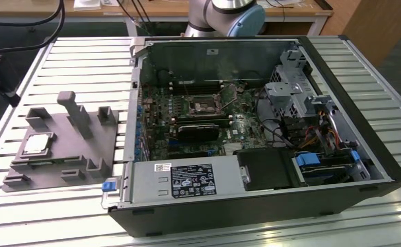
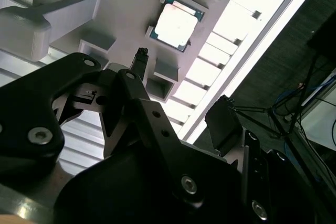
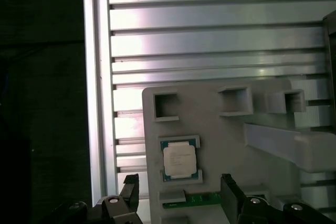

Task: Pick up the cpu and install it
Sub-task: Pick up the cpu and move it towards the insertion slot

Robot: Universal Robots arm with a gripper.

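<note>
One cpu (image 1: 37, 143) lies flat in its recess on the grey fixture (image 1: 57, 160). The fixture sits on the slatted bench (image 1: 83, 56) at the exterior view's left, just beside the opened computer case (image 1: 269, 206). In the first wrist view the gripper (image 3: 178, 190) hangs above the cpu, fingers spread apart, holding nothing.

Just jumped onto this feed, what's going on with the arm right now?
The gripper hovers open and empty above the cpu, fingers standing to either side of it in the first wrist view. The cpu lies flat in its nest on the grey fixture, not yet picked up. To the exterior view's right, the opened computer case lies on the slatted table, its motherboard socket exposed.
</note>
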